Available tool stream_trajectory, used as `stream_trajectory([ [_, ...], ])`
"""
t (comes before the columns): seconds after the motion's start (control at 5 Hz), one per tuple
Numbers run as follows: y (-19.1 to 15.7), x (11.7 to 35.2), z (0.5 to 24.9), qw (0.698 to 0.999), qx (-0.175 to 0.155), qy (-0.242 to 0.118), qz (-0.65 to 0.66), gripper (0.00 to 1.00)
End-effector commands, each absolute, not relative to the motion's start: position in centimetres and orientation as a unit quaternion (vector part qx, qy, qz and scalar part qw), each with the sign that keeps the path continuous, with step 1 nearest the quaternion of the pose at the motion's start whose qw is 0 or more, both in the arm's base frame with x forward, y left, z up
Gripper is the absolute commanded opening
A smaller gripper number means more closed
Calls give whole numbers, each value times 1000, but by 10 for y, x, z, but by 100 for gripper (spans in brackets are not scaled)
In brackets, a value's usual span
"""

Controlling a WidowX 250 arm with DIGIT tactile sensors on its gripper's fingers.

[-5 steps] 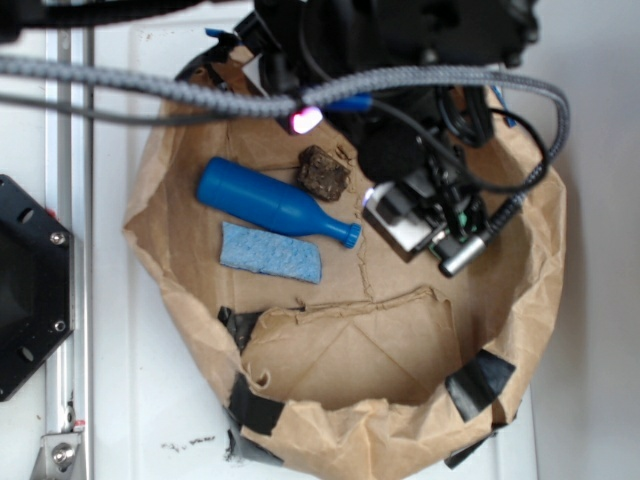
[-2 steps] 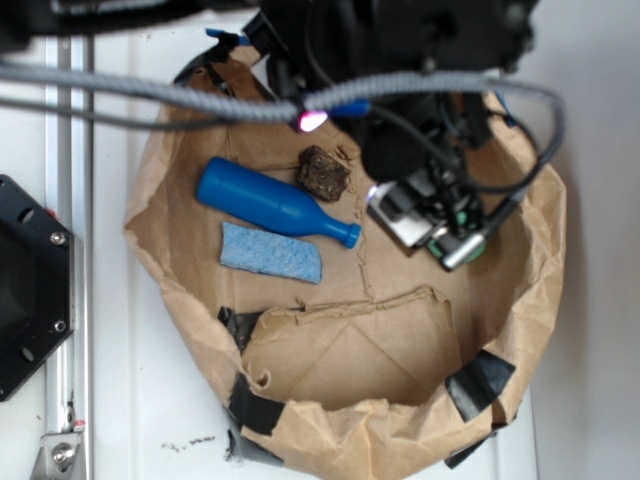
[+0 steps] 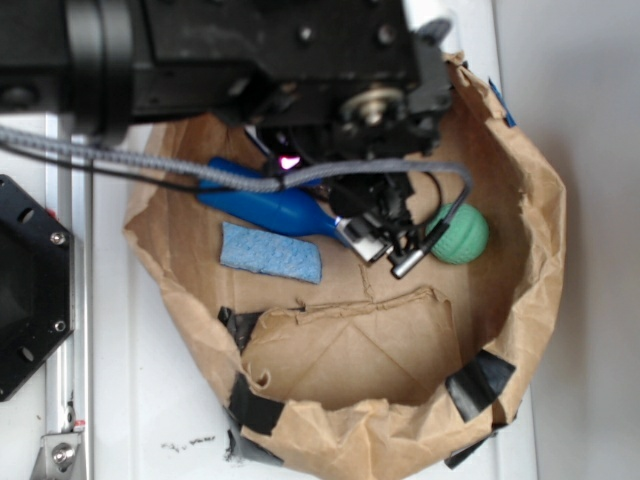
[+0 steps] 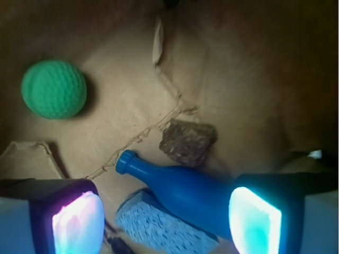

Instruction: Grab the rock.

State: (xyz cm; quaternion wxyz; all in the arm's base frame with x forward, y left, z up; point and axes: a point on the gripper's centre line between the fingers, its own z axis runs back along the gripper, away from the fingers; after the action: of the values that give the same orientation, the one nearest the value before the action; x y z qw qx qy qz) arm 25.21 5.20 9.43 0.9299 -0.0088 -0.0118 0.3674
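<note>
**Rock ahead of hand, not yet between the fingers**

Wrist view: the rock (image 4: 188,142) lies on the brown paper floor of the bag (image 3: 540,300), just below the frame centre and a little right. It sits beyond the fingertip line, so the hand (image 4: 167,219) has to advance toward the top of this view before closing. Both lit pads (image 4: 78,222) stand wide apart at the bottom corners with nothing held between them.

The rock's long axis runs roughly left to right in the wrist view, about parallel to the line between the pads. My read is that a wrist roll would give a better bite across its short side.

Clutter: the blue bottle (image 4: 183,190) touches or nearly touches the rock's near edge, its cap pointing left. The blue sponge (image 4: 159,227) lies under it, nearer the hand. The green ball (image 4: 54,89) sits well apart, upper left.

Exterior view: the arm hides the rock completely. Only the bottle body, sponge and ball show. The wrist view alone gives the rock's position, and it gives no height above the floor.
</note>
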Motion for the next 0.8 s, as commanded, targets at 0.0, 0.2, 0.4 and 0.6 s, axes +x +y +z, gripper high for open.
stream_trajectory([
  [0.0, 71, 255, 82, 924, -2, -40, 381, 100],
  [0.2, 78, 258, 82, 922, -5, -37, 386, 100],
  [0.4, 89, 260, 90, 914, -15, -44, 404, 100],
  [0.6, 98, 267, 84, 900, -14, -71, 431, 100],
])
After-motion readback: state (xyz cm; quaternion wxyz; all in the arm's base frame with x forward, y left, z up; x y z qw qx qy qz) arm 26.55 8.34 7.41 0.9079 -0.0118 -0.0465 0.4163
